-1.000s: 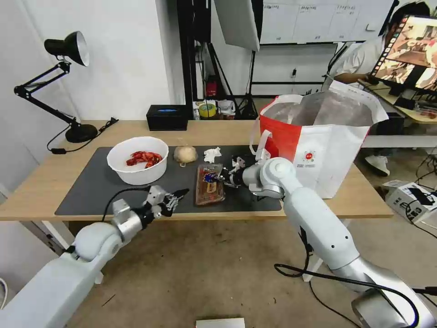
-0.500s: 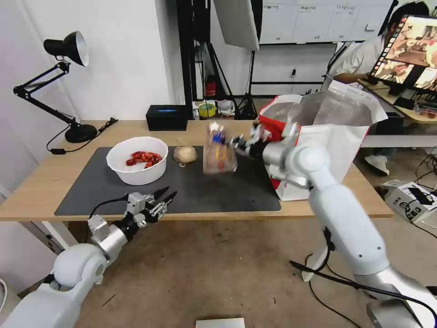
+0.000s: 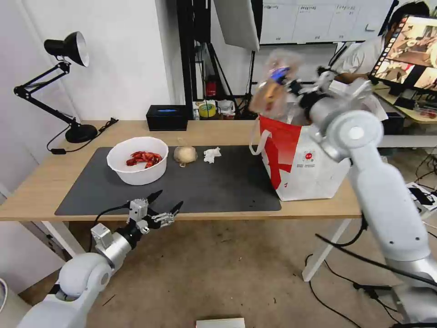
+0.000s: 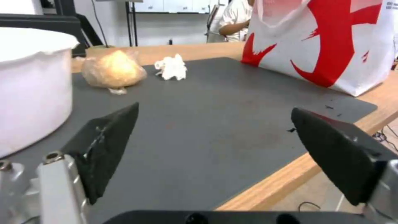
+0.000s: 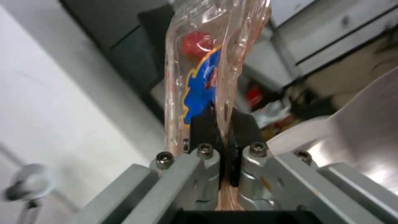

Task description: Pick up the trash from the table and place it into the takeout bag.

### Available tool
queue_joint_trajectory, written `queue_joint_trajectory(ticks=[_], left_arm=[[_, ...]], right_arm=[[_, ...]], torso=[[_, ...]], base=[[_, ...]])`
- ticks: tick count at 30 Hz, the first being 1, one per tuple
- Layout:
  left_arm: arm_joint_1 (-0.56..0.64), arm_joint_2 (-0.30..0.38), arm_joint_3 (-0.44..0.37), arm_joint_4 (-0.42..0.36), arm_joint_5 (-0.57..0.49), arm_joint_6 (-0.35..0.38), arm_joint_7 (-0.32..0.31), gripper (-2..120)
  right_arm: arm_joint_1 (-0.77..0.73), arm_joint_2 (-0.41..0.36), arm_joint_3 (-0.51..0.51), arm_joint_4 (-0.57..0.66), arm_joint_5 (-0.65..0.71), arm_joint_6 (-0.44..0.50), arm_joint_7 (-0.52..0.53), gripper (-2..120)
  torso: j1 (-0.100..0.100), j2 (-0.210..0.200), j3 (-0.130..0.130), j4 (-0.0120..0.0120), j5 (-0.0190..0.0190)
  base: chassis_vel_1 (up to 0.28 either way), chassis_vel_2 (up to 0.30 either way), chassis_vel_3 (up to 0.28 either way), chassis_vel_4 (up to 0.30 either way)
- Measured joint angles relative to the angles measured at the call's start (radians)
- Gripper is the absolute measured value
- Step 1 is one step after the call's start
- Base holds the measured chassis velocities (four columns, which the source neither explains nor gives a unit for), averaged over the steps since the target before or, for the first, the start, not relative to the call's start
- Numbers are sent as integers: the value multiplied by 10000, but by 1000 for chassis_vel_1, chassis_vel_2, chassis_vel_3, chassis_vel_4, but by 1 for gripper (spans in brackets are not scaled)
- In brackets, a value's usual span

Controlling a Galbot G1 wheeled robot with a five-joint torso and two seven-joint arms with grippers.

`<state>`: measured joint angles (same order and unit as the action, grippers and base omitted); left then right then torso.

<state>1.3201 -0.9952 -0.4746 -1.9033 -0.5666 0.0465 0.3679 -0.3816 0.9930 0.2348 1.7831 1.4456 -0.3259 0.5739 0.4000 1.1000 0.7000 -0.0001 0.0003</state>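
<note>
Clamshell tray (image 3: 273,89) has risen above takeout bag (image 3: 309,150), right pincer (image 3: 291,86) clamped.

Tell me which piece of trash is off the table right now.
The clear plastic clamshell tray: the right gripper holds it in the air above the takeout bag. The bowl, wrapped bun and tissue lie on the mat.

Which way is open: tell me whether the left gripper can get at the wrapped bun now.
Probably yes. The left gripper hangs open at the table's near edge, and bare mat lies between it and the bun.
</note>
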Motion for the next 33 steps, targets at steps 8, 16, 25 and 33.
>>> queue_joint_trajectory(ticks=[8, 16, 25, 33], left_arm=[[-303, -63, 445, 118, 12, -2, -97, 100], [-460, -55, 673, 127, 6, 27, -198, 100], [-485, 187, 732, 147, -17, 34, -229, 100], [-473, 128, 757, 145, -19, 34, -259, 100]], right_arm=[[-485, -1319, 279, 211, -326, -79, -176, 0], [-887, -1286, 331, 86, -482, -117, -237, 0], [-1119, -1165, 310, 32, -174, -178, -409, 28], [-1275, -1077, 317, 202, -72, -275, -395, 58]], torso=[[0, 0, 0, -1, -2], [0, 0, 0, 1, -3], [0, -1, 0, 1, -3], [0, 0, 0, 1, -4]], base=[[0, 0, 0, 0], [0, 0, 0, 0], [0, 0, 0, 0], [0, 0, 0, 0]])
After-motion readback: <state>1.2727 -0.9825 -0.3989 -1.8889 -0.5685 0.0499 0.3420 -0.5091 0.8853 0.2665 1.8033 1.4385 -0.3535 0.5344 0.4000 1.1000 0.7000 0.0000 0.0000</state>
